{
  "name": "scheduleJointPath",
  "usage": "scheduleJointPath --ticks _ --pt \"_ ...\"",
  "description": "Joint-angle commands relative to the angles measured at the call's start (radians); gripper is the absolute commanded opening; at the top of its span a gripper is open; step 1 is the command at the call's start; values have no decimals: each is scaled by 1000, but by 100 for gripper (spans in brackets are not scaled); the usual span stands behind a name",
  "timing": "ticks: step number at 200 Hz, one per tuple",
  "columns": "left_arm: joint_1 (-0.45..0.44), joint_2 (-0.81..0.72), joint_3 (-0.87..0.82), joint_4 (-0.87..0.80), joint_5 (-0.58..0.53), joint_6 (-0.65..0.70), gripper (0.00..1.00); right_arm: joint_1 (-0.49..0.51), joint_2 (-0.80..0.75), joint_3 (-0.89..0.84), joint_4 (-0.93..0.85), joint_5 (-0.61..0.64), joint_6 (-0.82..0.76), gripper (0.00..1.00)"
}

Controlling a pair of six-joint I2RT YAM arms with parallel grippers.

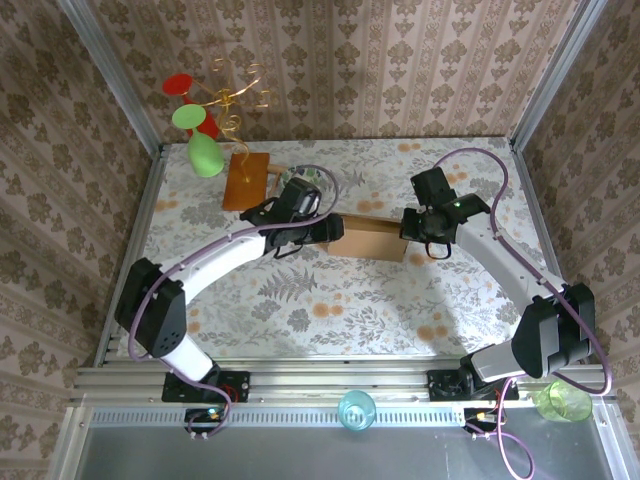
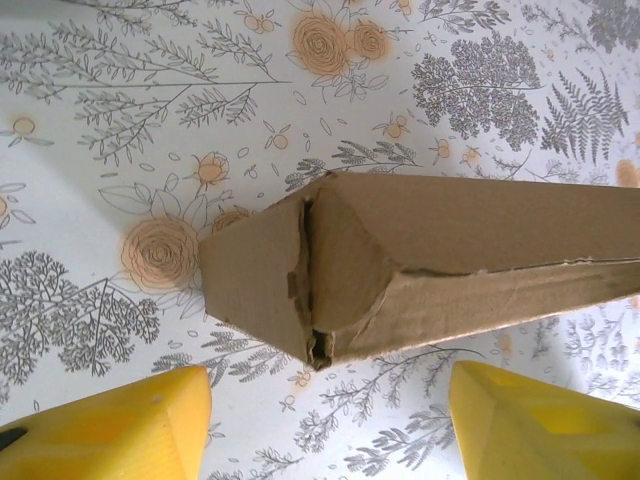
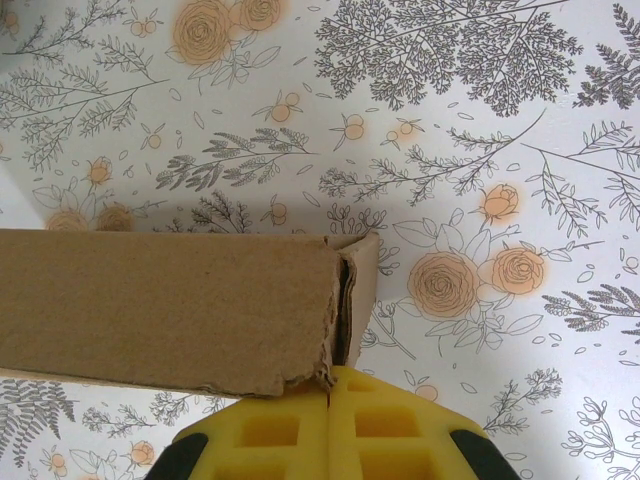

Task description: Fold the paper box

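Left wrist view: left gripper (image 2: pixel 328 400) wide at the paper box (image 2: pixel 450 250)

Our left gripper stood wide, clear of the box's 9 o'clock end; our right gripper (image 3: pixel 328 395) was shut, tips touching its 3 o'clock corner. We judged the gaping end flap needed pressing flush, the right steadying. The box lay near the centre of the table (image 1: pixel 300 300), light brown, seams ragged.

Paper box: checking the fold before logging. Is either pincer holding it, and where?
Left pincer is open, holding nothing. Right pincer is shut at the light-brown cardboard box's end corner; grip unclear.
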Motion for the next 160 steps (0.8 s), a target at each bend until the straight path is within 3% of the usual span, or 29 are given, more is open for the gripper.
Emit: scheduleJointPath --ticks 1,27,52,102,160 --pt "18 -63 -18 33 50 -102 64 4 -10 -26 -46 21 1 0" --pt "36 -115 -19 57 32 -214 61 4 -13 -23 -49 21 1 0" --pt "57 -143 -43 85 -28 -440 54 4 -12 -21 -49 22 2 0" --pt "62 -65 25 3 -5 -837 56 5 -13 -17 -50 21 1 0" --pt "46 -11 27 68 37 -961 59 6 -10 -20 -49 17 1 0"
